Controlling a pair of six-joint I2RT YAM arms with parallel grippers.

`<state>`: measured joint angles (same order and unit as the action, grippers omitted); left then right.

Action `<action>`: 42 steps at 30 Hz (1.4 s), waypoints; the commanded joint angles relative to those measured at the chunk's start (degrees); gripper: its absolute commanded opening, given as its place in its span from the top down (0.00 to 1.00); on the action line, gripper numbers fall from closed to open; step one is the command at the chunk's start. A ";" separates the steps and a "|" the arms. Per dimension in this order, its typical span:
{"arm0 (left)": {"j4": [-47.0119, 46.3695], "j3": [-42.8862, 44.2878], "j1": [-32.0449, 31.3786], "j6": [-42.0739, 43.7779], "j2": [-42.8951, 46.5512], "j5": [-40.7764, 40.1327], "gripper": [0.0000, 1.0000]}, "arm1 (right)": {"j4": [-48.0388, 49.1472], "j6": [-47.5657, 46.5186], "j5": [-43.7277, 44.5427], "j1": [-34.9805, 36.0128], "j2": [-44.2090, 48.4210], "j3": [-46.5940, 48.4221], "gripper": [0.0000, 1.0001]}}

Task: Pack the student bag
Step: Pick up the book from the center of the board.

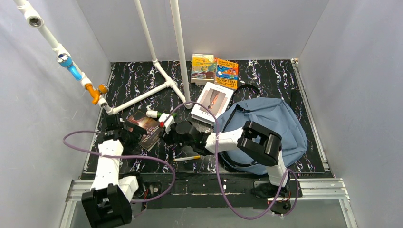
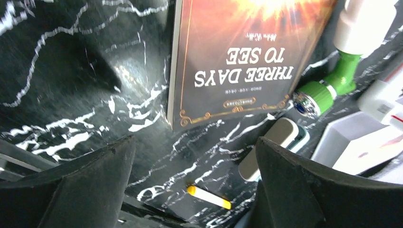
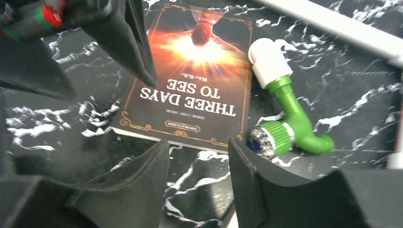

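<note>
Over on the right side of the bench (image 1: pixel 133 78) the bag (image 1: pixel 280 123) is lying flat and kinda slumped, just past the right arm's base, and that arm reaches leftward across the bag's near-left edge. Both tools are over on the left around the book (image 1: pixel 145 132) with the dark cover, "Three Days to See", which sits flat on the bench. The left tool (image 2: pixel 195 147) has its fingers spread wide with nothing between them, hanging just short of the book's near edge. The right tool (image 3: pixel 198 142) is also apart, a narrower gap, nothing clamped, only bare bench showing through, right by the book's corner. A green gadget (image 3: pixel 285 118) with a white cap lies right beside the book. A pen (image 1: pixel 187 158) sits on the bench nearer the arms. A white book (image 1: pixel 215 102) lies just beside the bag's far-left edge, and two bright books (image 1: pixel 214 70) sit side by side at the back wall, near the pipe frame (image 1: pixel 157 61)
</note>
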<state>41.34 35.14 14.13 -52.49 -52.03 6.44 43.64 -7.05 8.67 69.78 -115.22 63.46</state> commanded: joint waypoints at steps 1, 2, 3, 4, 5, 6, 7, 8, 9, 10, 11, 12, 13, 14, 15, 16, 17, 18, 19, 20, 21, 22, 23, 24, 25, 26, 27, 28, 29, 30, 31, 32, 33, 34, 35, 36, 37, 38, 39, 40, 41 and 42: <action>-2.02 4.08 0.11 9.41 -6.53 -5.35 0.03 | -17.51 20.55 -2.75 -0.67 1.89 9.76 0.41; -1.78 4.69 0.15 10.73 -8.25 -7.21 0.02 | -20.82 23.33 -3.38 -0.69 1.37 12.05 0.41; -1.65 5.33 0.42 11.65 -10.04 -8.51 0.02 | -22.98 25.78 -4.48 -0.76 0.67 14.13 0.40; -1.47 6.05 1.07 12.45 -12.03 -8.87 0.02 | -24.26 27.99 -5.84 -0.89 -0.06 15.77 0.39; -1.37 6.54 1.48 12.87 -13.21 -9.31 0.02 | -25.20 30.11 -6.94 -1.14 -0.80 17.36 0.39; -1.69 6.83 1.70 12.70 -14.51 -9.97 0.02 | -26.20 31.71 -7.99 -1.39 -1.65 18.90 0.38; -2.57 6.71 1.84 12.32 -15.79 -10.36 0.02 | -26.98 33.10 -8.20 -1.73 -2.44 20.19 0.38; -3.68 6.36 2.09 12.05 -17.23 -9.42 0.02 | -27.47 34.31 -8.22 -2.13 -3.20 21.14 0.38; -3.98 6.34 2.43 11.57 -19.05 -7.68 0.02 | -27.99 35.40 -9.50 -2.56 -3.65 21.73 0.37; -3.97 6.43 2.52 10.82 -20.66 -5.67 0.02 | -28.48 36.34 -10.21 -3.09 -4.02 22.15 0.37; -4.51 6.22 2.49 9.65 -22.24 -2.66 0.02 | -28.66 37.01 -10.92 -3.64 -4.19 22.25 0.37; -5.77 5.52 2.48 8.72 -23.30 -0.64 0.04 | -28.69 37.67 -11.29 -4.14 -4.20 21.93 0.37; -6.97 4.66 2.50 7.76 -23.94 0.79 0.07 | -28.65 38.22 -11.38 -4.76 -4.16 21.38 0.37; -8.17 3.36 2.48 6.84 -24.16 1.74 0.11 | -28.61 38.56 -11.32 -5.14 -4.09 20.91 0.37; -9.39 2.31 2.48 5.87 -23.82 2.32 0.18 | -28.73 38.65 -11.06 -5.44 -3.90 20.39 0.37; -10.86 0.85 2.48 5.06 -23.23 3.14 0.25 | -28.90 38.22 -10.53 -5.52 -3.81 19.99 0.37; -12.64 -0.70 2.50 4.23 -22.28 3.89 0.34 | -28.95 37.19 -10.09 -5.53 -3.71 19.56 0.37; -13.87 -1.89 2.48 3.35 -21.43 4.17 0.46 | -28.44 35.99 -10.19 -5.53 -3.70 19.14 0.37; -14.60 -2.89 2.48 2.64 -20.49 3.89 0.59 | -27.29 34.47 -10.78 -5.53 -3.82 18.63 0.37; -15.06 -3.54 2.48 2.08 -19.82 3.59 0.70 | -26.25 32.75 -11.22 -5.49 -3.98 18.21 0.37; -15.03 -3.81 2.48 1.80 -19.53 3.40 0.82 | -26.01 30.97 -10.74 -5.52 -4.11 18.24 0.37; -14.61 -3.80 2.48 1.67 -19.48 3.10 0.92 | -26.54 29.53 -9.23 -5.53 -4.35 18.80 0.36; -14.13 -3.70 2.48 1.76 -19.54 2.61 0.97 | -28.04 28.26 -7.94 -5.53 -4.83 20.35 0.35; -13.43 -3.46 2.52 1.88 -19.65 2.11 0.99 | -30.14 27.03 -6.66 -5.60 -5.89 22.69 0.35; -12.60 -3.23 2.49 2.24 -19.82 1.60 0.99 | -32.81 25.98 -6.32 -5.62 -7.62 26.10 0.35; -11.94 -3.08 2.48 2.56 -19.86 1.18 0.99 | -35.13 25.47 -6.76 -5.62 -9.80 29.77 0.35; -11.66 -3.06 2.48 2.74 -19.85 1.06 0.99 | -37.53 24.97 -7.43 -5.62 -12.99 33.23 0.35; -11.38 -3.10 2.48 2.90 -19.80 1.04 0.99 | -39.86 24.49 -7.36 -5.62 -15.12 36.72 0.35; -11.11 -3.14 2.48 3.03 -19.64 1.16 0.99 | -41.43 24.26 -7.20 -5.62 -17.09 39.59 0.34; -10.77 -3.10 2.48 3.06 -19.41 1.25 0.99 | -42.62 24.01 -6.36 -5.62 -18.63 41.70 0.33; -10.47 -3.12 2.48 3.14 -19.13 1.37 0.99 | -42.96 23.54 -5.63 -5.62 -19.85 43.30 0.31; -10.34 -3.18 2.48 3.31 -18.81 1.34 0.99 | -43.25 23.17 -5.11 -5.68 -21.05 44.53 0.29; -10.10 -3.10 2.50 3.46 -18.53 1.15 0.99 | -43.51 22.95 -4.52 -5.70 -22.03 45.99 0.28; -9.80 -2.98 2.49 3.64 -18.36 0.80 0.99 | -43.54 22.76 -3.56 -5.77 -22.82 46.99 0.27; -9.57 -2.85 2.48 3.84 -18.17 0.70 0.99 | -43.55 22.78 -2.56 -5.78 -23.36 47.61 0.24; -9.53 -2.80 2.48 4.03 -18.09 0.75 0.99 | -43.55 22.72 -1.62 -5.79 -23.64 47.82 0.23; -9.47 -2.72 2.48 4.15 -17.95 0.91 0.99 | -43.55 22.51 -0.73 -5.79 -23.92 48.01 0.21; -9.46 -2.70 2.48 4.22 -17.88 1.02 0.99 | -43.55 22.37 -0.07 -5.79 -24.18 48.13 0.20; -9.44 -2.70 2.48 4.23 -17.81 1.15 0.99 | -43.55 21.91 0.54 -5.79 -24.44 48.27 0.18; -9.52 -2.68 2.48 4.28 -17.74 1.25 0.99 | -44.30 21.42 1.12 -5.79 -24.69 48.44 0.16; -9.57 -2.74 2.48 4.32 -17.67 1.40 0.99 | -45.29 21.00 1.69 -5.86 -25.09 48.80 0.14; -9.73 -2.79 2.48 4.37 -17.55 1.59 0.98 | -46.11 20.38 2.38 -5.88 -25.59 49.43 0.12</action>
<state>28.49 33.21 16.75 -49.50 -70.46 9.89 1.28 16.10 6.59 64.05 -139.11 109.86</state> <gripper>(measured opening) 0.041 0.846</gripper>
